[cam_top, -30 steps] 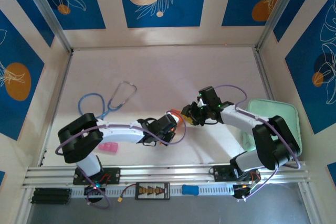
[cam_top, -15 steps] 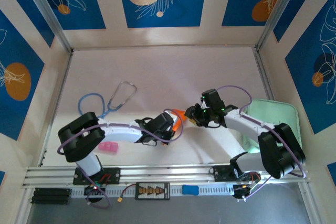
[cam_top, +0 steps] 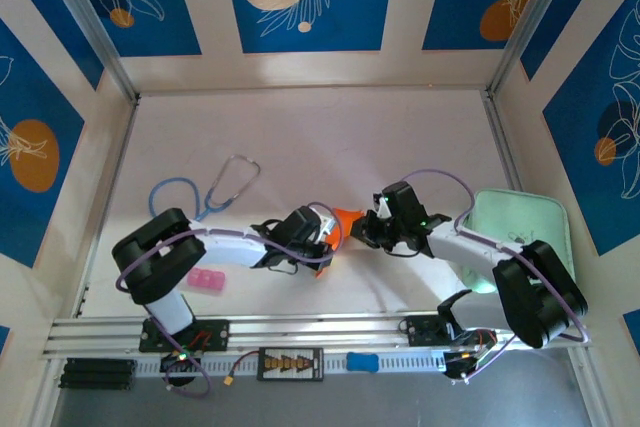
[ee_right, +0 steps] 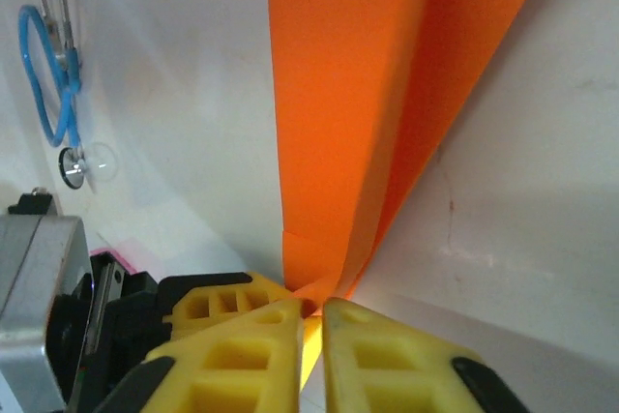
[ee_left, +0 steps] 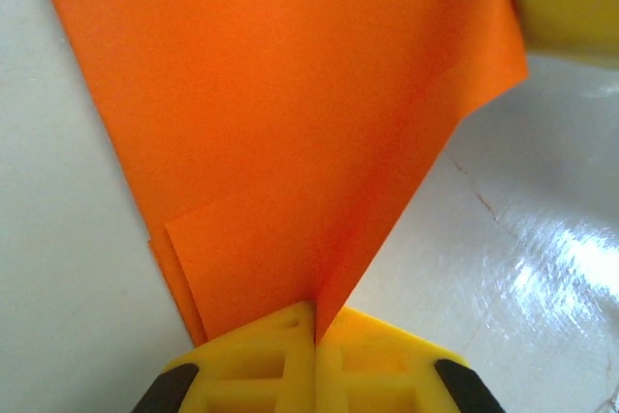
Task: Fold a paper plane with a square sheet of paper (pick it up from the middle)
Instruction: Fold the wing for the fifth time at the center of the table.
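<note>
Two grippers meet at a folded orange paper in the middle of the bench.
The orange paper (cam_top: 343,217) sits up between the two arms, a little nearer the front of the bench (cam_top: 300,137). The left gripper (cam_top: 328,232) comes at it from the left. In the left wrist view, the left gripper (ee_left: 314,324) has its yellow fingers pressed together, and it is pinching the pointy end of the paper (ee_left: 290,142). The paper spreads out wide from there, with a fold down it. The right gripper (cam_top: 365,230) touches the paper from the right. In the right wrist view, the right gripper (ee_right: 311,321) shows just a thin slit between its fingers. The tip of the paper (ee_right: 387,94) sits right at the slit, but I cannot tell if it is pinched. A blue stethoscope (cam_top: 215,192) lies well off to the left.
</note>
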You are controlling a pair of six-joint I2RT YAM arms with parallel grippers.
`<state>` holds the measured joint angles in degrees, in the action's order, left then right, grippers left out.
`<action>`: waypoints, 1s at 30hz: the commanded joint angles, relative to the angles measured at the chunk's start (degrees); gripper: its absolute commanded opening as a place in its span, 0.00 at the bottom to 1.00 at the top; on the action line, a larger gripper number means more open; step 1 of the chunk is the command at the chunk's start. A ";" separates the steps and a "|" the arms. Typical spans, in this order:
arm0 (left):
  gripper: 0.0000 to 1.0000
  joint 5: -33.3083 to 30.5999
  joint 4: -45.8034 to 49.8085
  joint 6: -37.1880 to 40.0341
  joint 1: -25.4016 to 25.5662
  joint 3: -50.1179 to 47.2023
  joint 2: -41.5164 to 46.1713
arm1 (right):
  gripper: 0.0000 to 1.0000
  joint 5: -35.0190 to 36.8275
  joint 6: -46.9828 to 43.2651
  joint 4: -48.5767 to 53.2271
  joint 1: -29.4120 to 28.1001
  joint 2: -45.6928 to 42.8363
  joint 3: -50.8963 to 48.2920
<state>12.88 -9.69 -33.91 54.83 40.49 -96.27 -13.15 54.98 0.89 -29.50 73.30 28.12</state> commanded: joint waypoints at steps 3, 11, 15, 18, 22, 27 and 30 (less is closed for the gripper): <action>0.00 5.07 0.02 -1.24 -1.56 -1.73 -2.89 | 0.09 -8.40 -0.80 -9.27 -0.12 2.28 -2.09; 0.00 9.29 -1.98 -2.52 -3.64 -2.43 -4.18 | 0.05 -10.43 -0.63 -13.50 -0.40 5.52 -3.22; 0.00 9.70 -2.26 -3.31 -4.42 -2.65 -4.46 | 0.09 -3.82 -0.77 -4.64 1.86 -1.62 -4.51; 0.00 9.63 -2.76 -3.83 -4.82 -3.04 -4.17 | 0.16 -2.14 -0.47 -0.05 4.93 -10.12 -6.73; 0.00 9.53 -2.79 -3.97 -5.08 -3.05 -4.02 | 0.17 -5.25 -1.25 1.33 5.81 -16.77 -9.01; 0.00 10.05 -3.05 -4.36 -5.04 -2.79 -4.65 | 0.12 -9.31 -0.85 -3.99 1.01 -14.29 -9.42; 0.00 10.48 -3.77 -4.99 -5.00 -3.04 -4.94 | 0.08 -9.22 -1.59 -5.75 -1.47 -9.79 -7.29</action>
<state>23.73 -15.97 -38.09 50.37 39.05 -98.85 -20.16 54.37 -2.94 -29.36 60.90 19.14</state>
